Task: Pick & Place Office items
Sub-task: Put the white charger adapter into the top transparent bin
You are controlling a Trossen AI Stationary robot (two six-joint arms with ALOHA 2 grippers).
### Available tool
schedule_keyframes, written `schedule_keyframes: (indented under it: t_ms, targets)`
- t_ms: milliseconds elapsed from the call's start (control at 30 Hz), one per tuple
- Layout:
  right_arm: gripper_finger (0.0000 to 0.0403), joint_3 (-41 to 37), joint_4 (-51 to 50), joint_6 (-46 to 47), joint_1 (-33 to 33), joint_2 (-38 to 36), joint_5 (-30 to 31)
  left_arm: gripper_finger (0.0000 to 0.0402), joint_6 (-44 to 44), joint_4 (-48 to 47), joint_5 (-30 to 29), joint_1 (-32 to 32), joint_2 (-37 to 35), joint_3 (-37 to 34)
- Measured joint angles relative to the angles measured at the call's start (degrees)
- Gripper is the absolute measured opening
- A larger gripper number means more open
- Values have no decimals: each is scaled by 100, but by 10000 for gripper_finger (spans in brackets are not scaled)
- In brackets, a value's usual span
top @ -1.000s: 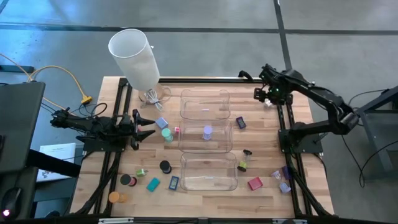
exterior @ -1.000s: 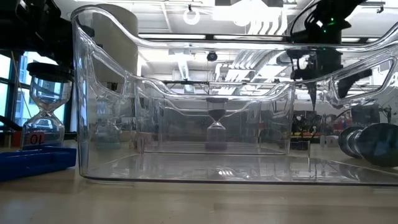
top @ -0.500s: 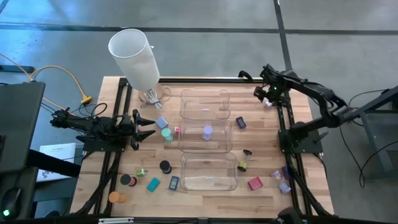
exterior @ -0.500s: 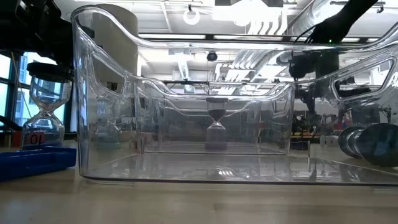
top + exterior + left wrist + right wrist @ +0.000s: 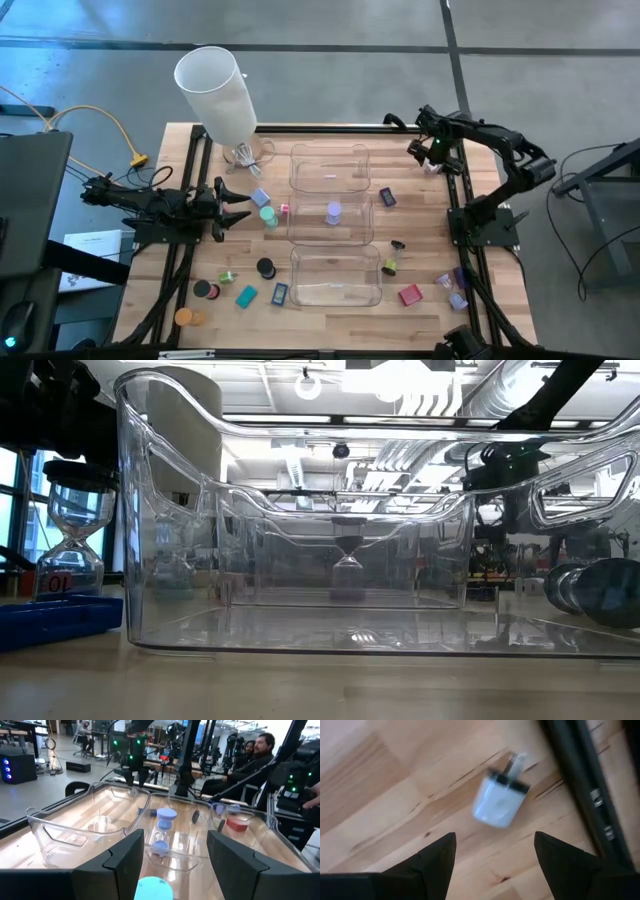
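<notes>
Wood table: R hand open over small white item.

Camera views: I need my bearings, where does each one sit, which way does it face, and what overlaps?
High view: overhead, straight down on the table; left gripper and right gripper both show.
Low view: table height, looking through the clear tray; both arms show overhead.
Left wrist view: across the table past its open fingers.
Right wrist view: down on a small white piece.
Shared: the lilac sand timer shows in left wrist, high and low views.
</notes>
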Motion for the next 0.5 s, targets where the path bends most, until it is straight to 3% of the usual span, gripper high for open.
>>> schedule_keyframes:
  t_ms: [133, 333, 500]
  targets:
    - [259, 0, 11, -5, -122, 0, 43, 212, -14, -37, 0, 0, 0, 0]
    - [259, 0, 77, -96, -261, 0, 870, 212, -14, -40, 0, 0, 0, 0]
    - [259, 0, 326, -94, -257, 0, 527, 212, -14, -39, 0, 0, 0, 0]
